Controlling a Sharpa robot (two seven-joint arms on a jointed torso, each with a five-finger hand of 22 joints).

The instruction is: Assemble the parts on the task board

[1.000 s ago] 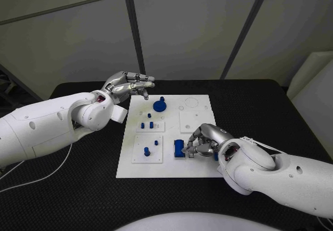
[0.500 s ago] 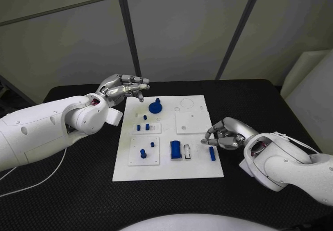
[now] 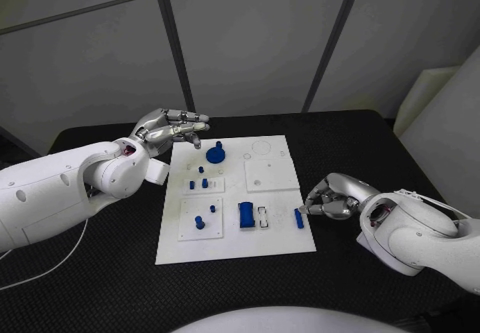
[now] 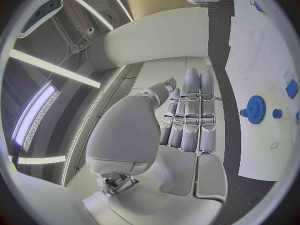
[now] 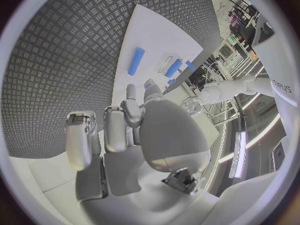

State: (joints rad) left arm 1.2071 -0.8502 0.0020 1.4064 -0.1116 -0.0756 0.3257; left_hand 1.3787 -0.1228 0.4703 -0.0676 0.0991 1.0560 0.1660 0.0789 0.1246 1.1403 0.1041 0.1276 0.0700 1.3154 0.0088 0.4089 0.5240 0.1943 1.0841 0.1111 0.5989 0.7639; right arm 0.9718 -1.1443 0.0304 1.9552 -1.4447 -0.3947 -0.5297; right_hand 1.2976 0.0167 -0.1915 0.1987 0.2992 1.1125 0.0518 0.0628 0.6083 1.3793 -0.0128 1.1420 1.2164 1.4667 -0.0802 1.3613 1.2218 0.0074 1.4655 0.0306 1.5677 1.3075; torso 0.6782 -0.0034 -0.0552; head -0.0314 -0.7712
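Black table; task board, blue bar beside right hand

Even, cool light falls from above; my task board glows bright white at the centre, with faint shadows beneath my arms. My wrist views bend straight edges, and ceiling strip lights glare at the left in the left one, at the right in the right one.

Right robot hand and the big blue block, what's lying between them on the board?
In the head view, a slim blue bar and a small white slot piece lie between the right robot hand and the block.
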